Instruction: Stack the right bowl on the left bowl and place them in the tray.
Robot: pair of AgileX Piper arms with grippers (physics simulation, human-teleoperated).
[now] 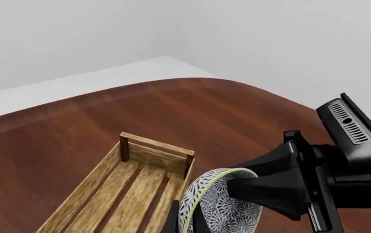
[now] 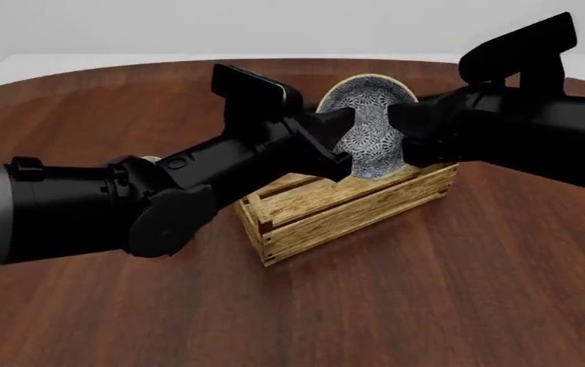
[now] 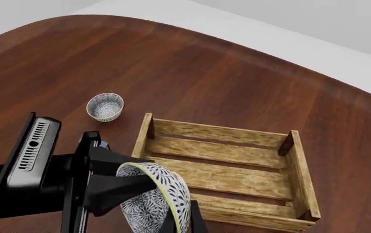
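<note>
Front view: bowl point(image 2: 371, 126) tilted above tray point(image 2: 349, 206), both arms' jaws clamping rim.

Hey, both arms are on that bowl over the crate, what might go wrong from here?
1. The right bowl stands nearly on edge between the left gripper and the right gripper. A poorly timed release might drop it onto its rim in the tray.
2. The left bowl sits on the table outside the tray, so lowering now would skip stacking.
</note>
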